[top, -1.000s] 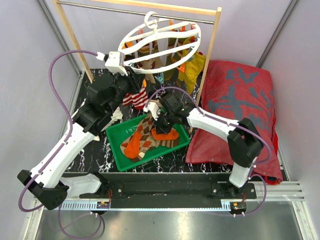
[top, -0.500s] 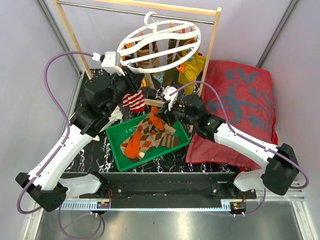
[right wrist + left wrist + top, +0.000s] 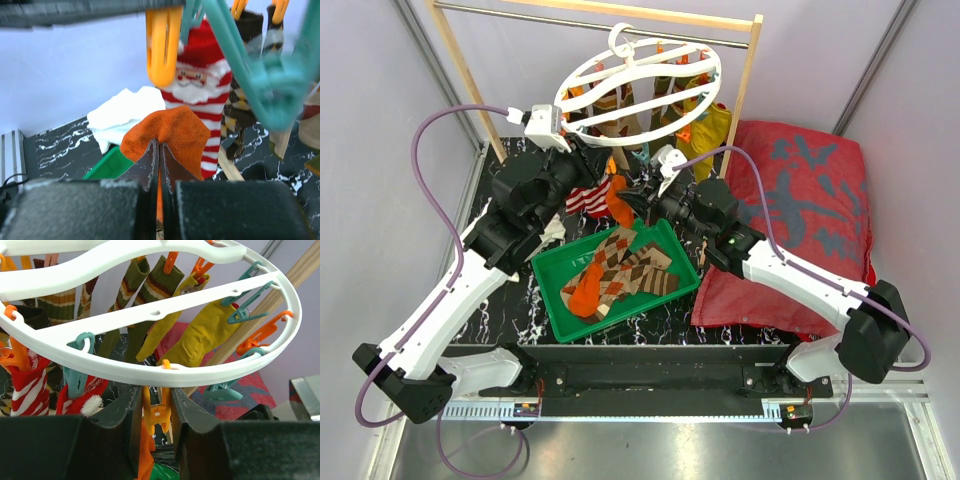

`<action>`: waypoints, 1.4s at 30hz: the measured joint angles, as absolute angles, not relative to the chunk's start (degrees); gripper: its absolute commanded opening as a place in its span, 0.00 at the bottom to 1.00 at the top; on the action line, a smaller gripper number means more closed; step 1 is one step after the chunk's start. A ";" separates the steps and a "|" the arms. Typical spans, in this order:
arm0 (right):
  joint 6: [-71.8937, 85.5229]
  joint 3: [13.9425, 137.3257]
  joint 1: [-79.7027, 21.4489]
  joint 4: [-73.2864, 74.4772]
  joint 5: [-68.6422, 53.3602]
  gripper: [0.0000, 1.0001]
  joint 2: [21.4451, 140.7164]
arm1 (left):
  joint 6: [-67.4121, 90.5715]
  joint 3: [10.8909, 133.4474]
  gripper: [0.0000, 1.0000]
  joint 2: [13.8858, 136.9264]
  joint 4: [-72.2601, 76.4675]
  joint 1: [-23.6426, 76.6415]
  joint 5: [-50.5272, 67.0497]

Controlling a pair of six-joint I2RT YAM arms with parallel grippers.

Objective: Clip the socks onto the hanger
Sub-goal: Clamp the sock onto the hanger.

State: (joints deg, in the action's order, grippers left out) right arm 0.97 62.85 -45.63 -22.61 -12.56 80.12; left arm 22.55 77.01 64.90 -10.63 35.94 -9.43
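Leaving argyle socks (image 3: 620, 268) heaped in the green tray (image 3: 546, 300) on the black marbled surface (image 3: 660, 322), nearest the arm bases. Just beyond, pinching a plain orange sock (image 3: 165, 132) in the right tool (image 3: 159, 150), clamped fully together on a fold of fabric, and presenting that fold right under an orange clip (image 3: 163, 45). Higher up, squeezing what appears to be the same clip with the left tool (image 3: 156, 407), narrowed to a slit, pressing pads (image 3: 133, 420) against both clip sides, apparently to pry its mouth open. Farther back, displaying olive-yellow socks (image 3: 200, 337) and a red-and-white striped sock (image 3: 25, 385) already pegged on the hanger (image 3: 125, 371), hooked over the rod of the wooden rack (image 3: 740, 110). Risking, by this reading, a missed bite: bunched fabric too thick for the mouth, the free-hanging hanger swinging under the left tool's pull, or pressure slipping off the clip and snapping it closed early. Revealing sock fold and clip mouth only through the right wrist view; revealing pad contact only through the left wrist view; showing both arms meeting beneath the hanger only from above, too small there for judging either tool's opening.
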 measured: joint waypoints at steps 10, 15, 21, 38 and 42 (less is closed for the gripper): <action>1.58 65.84 -45.63 -23.27 -12.62 0.00 80.64 | 21.96 76.36 0.00 64.93 -9.65 35.97 -9.26; 1.69 66.02 -45.63 -23.44 -12.64 0.00 80.64 | 20.84 76.36 0.00 64.93 -9.45 35.97 -9.26; 1.87 66.02 -45.63 -23.83 -12.62 0.00 80.64 | 19.40 76.36 0.00 64.93 -9.41 35.97 -9.23; 3.33 66.04 -45.63 -25.06 -11.35 0.00 80.64 | 18.98 76.25 0.00 64.93 -9.32 35.97 -9.13; 3.64 66.11 -45.63 -25.85 -11.00 0.00 80.64 | 19.22 75.81 0.00 64.93 -9.19 35.97 -9.04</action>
State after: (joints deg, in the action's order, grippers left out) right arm 3.64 66.11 -45.63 -25.85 -11.00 80.64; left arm 19.22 75.81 64.93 -9.19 35.97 -9.04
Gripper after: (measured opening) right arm 0.007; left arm 0.274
